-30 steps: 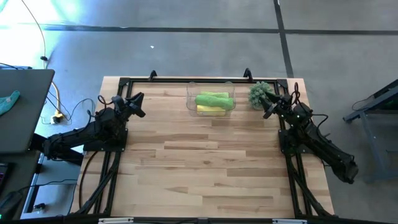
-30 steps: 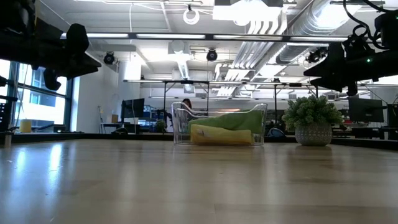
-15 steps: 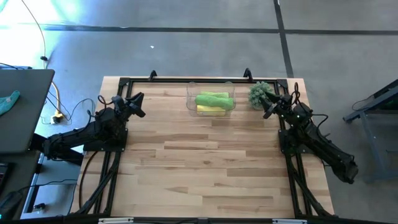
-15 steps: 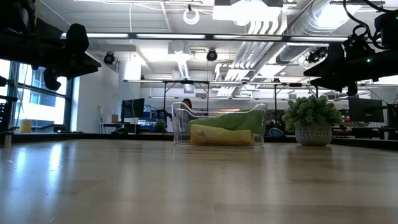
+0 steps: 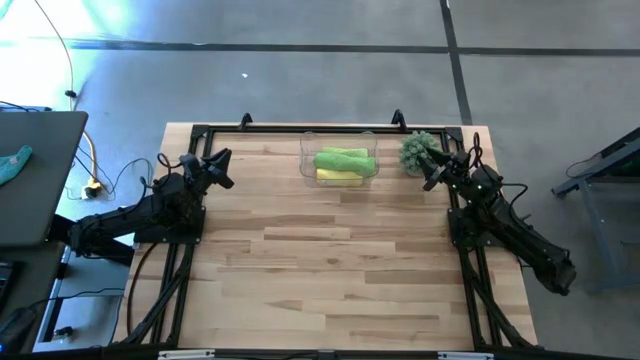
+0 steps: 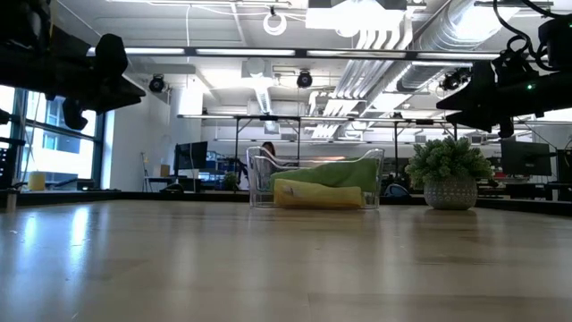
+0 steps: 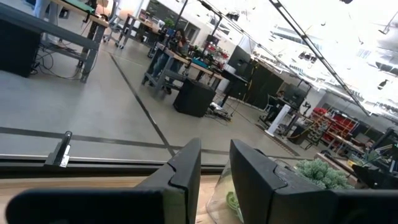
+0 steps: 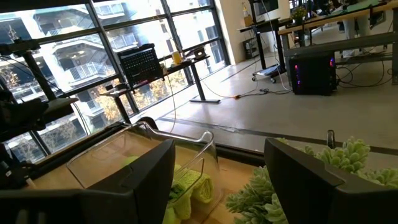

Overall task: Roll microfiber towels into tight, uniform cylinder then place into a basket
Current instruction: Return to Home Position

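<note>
- The left gripper hangs over the 9 o'clock edge of the pale wooden tabletop. Its fingers are set narrow, with only a slim gap between them, and they hold nothing.
- The right gripper hangs over the 3 o'clock side, toward the far edge. Its fingers are spread wide and are also empty.
- The clear plastic rectangular basket sits at the tabletop's 12 o'clock edge. It lies at 3 o'clock from the left gripper, well apart, and at 9 o'clock from the right gripper, near. The right arm is the closer one.
- Inside the basket lie a rolled lime green microfiber towel and a rolled bright yellow microfiber towel. Their long axes run from 9 to 3 o'clock.
- From above, the yellow roll lies on the 6 o'clock side of the green. I cannot tell whether the green is one roll or two.
- A spiky green potted plant stands just beside the basket at its 3 o'clock. It is at about 11 o'clock from the right gripper and very close to it.
- Every towel in view is in the basket, so the rolling and placing look finished.
- Both arms are drawn back to the tabletop's sides. In any further pull-back, the right arm should keep off the plant.
</note>
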